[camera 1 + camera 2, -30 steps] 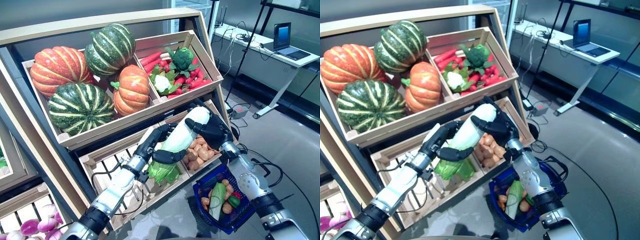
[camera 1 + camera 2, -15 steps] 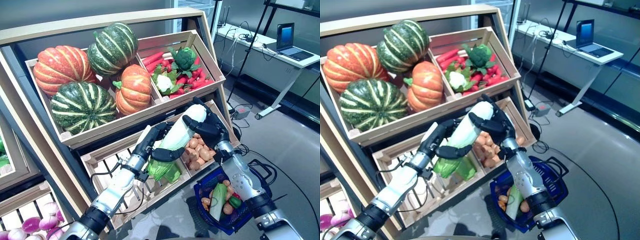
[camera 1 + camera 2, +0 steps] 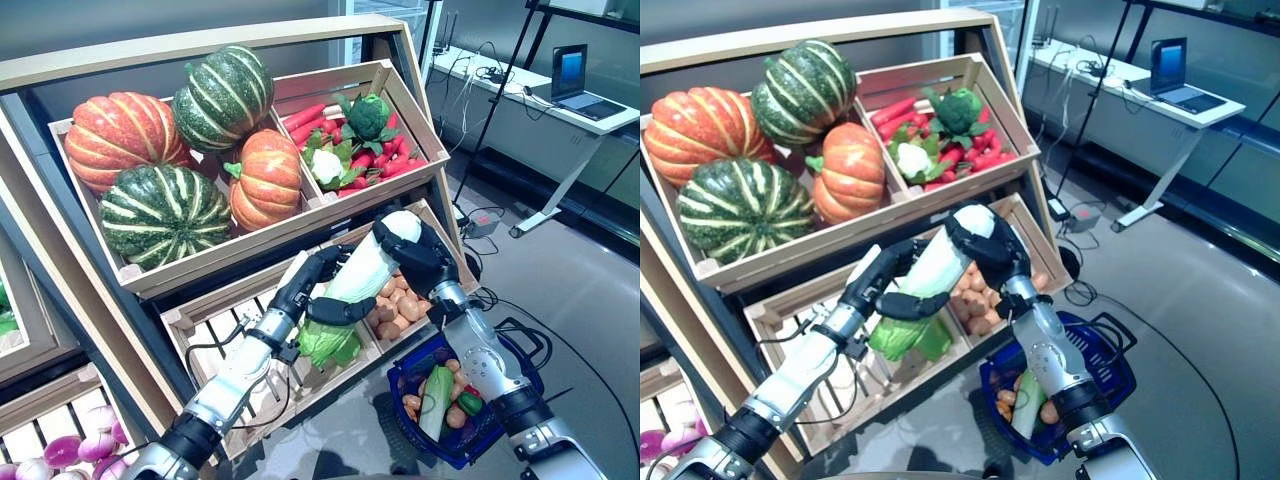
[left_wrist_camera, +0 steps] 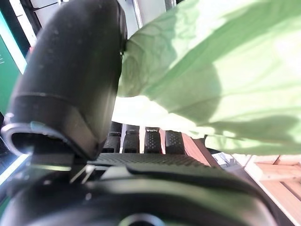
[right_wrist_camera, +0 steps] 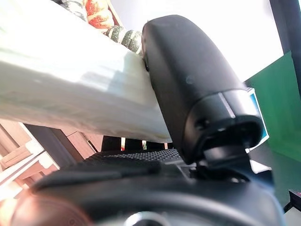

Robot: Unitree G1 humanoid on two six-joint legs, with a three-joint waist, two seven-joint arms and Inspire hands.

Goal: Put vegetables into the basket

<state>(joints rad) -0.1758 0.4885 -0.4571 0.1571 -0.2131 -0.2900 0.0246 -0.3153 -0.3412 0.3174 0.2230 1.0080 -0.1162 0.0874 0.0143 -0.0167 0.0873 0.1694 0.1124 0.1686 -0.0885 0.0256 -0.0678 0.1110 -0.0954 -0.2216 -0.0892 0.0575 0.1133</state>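
From the head cameras, the left hand [image 3: 322, 290] and right hand [image 3: 420, 255] are both gripping a napa cabbage [image 3: 355, 285] above the lower crates, left of the blue basket [image 3: 1110, 385]. Wrist views show each thumb curling against it. A mistimed handover risks the cabbage slipping short of the basket.

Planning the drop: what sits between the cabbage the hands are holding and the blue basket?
In the left eye view, only the crate's potatoes and its wooden front edge lie between the cabbage and the blue basket.
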